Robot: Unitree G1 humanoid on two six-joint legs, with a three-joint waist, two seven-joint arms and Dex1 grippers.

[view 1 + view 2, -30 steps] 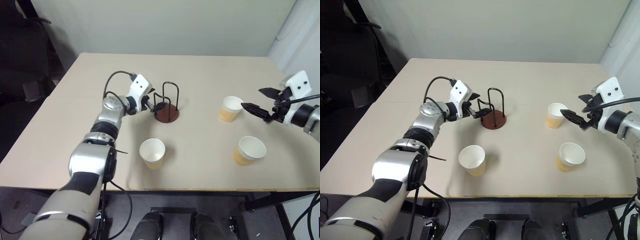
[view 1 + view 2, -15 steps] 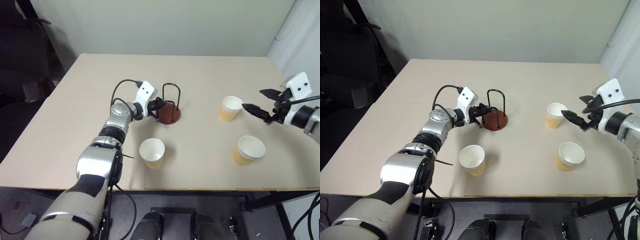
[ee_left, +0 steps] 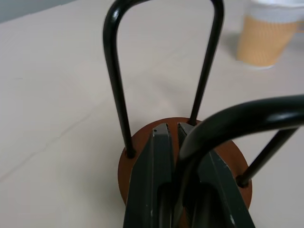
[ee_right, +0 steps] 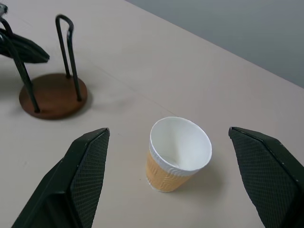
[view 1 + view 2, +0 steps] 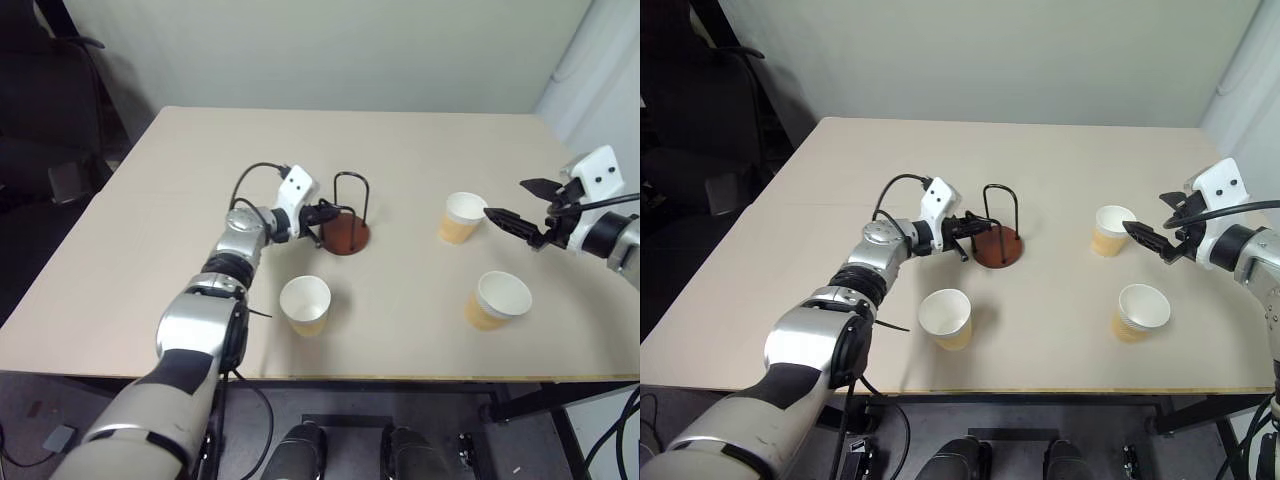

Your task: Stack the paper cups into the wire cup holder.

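Near the beige worktop's (image 5: 150, 200) middle, the left fingers (image 3: 173, 135) pinch a stiff black wire loop of the brown-based cup holder (image 5: 345, 222), while the right fingers (image 5: 520, 205) gape wide beside two of three light, crushable tan paper cups (image 5: 462, 218), probably best gripped gently at the sides.

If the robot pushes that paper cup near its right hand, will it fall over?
Probably easily. The paper cup stands upright, empty, and narrows toward its bottom, so it likely tips from a nudge near the rim. It looks thin and light, so a hard squeeze by the right gripper, whose fingers stand wide on either side, may crumple it. On its side, it might roll in a curve.
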